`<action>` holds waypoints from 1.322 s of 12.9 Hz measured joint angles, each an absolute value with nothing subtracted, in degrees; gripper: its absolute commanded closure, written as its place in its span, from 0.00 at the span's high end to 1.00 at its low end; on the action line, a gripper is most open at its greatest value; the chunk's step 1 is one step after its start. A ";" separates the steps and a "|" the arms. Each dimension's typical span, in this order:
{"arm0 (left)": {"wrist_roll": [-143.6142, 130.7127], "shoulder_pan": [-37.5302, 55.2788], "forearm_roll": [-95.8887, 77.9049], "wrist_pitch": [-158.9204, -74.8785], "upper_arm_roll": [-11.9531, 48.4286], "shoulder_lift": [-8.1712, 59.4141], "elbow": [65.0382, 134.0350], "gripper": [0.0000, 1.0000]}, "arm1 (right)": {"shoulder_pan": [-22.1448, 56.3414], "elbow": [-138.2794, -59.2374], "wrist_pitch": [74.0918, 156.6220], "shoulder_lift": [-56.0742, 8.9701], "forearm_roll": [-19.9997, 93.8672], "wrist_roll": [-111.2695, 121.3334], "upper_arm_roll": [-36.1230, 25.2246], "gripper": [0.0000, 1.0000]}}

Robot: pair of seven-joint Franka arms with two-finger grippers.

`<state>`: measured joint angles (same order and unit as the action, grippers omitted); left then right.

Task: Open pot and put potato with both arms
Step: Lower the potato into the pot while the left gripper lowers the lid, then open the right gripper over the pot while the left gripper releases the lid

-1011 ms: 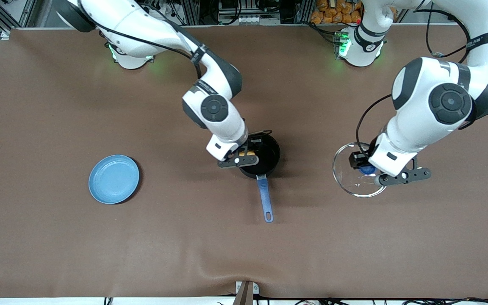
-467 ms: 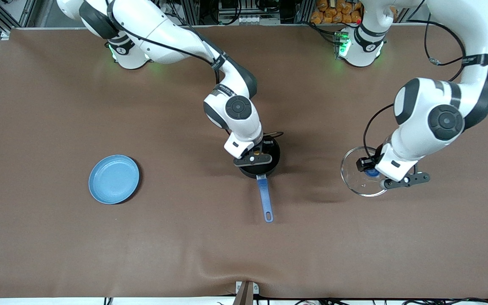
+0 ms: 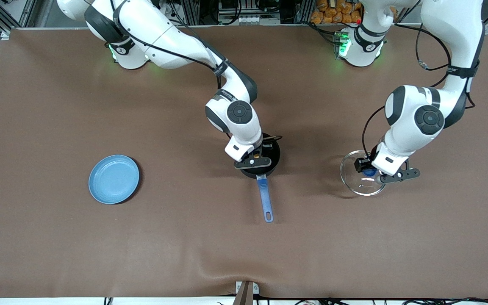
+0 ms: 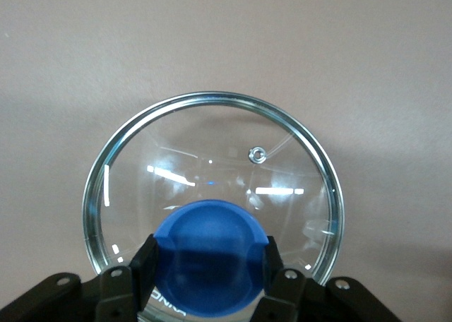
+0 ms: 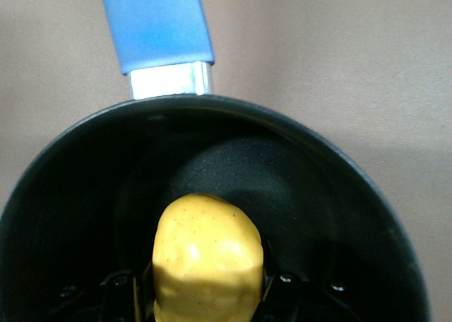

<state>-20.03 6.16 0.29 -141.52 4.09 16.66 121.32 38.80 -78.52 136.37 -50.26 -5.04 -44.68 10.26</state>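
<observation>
Between the right gripper's (image 5: 205,294) jaws sits the potato (image 5: 206,255), a lumpy yellow-orange piece clamped from both sides, so the jaws are closed on it. Directly below the jaws is the black bowl of the pot (image 5: 339,216), and the potato hangs inside its rim; whether it touches the pot's floor cannot be told. Past the jaws, the pot's blue handle (image 5: 157,25) joins the rim by a short metal collar. From the front camera, the right gripper (image 3: 256,157) is down in the pot (image 3: 271,159) near the middle of the worktop (image 3: 57,237), and the blue handle (image 3: 264,199) points toward that camera.

Toward the left arm's end of the worktop, the left gripper (image 4: 208,262) has its jaws closed on the blue knob (image 4: 208,244) of the glass lid (image 4: 141,159). The lid spreads out under the jaws with its metal rim and small vent hole clear of them, brown worktop (image 4: 226,39) beneath. From the front camera the left gripper (image 3: 369,170) and the lid (image 3: 350,180) are well apart from the pot. The lid hangs clear above the worktop.

A flat light-blue plate (image 3: 114,178) lies alone toward the right arm's end, well apart from both sets of jaws.
</observation>
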 measured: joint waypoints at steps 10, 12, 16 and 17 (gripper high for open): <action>-13.45 2.47 0.29 -147.16 4.16 22.25 122.67 1.00 | 39.54 -78.52 136.61 -50.55 -5.15 -44.89 10.00 0.63; -13.45 2.49 0.29 -147.35 4.35 21.65 120.99 1.00 | 39.54 -78.50 136.65 -50.56 -5.15 -46.33 9.97 1.00; -13.45 2.66 0.29 -137.57 4.52 15.98 114.08 1.00 | 39.54 -78.12 136.79 -50.57 -5.18 -46.93 9.65 1.00; -13.45 2.62 0.29 -132.25 4.51 14.29 110.61 1.00 | 39.52 -77.38 136.79 -50.54 -5.23 -46.92 9.40 1.00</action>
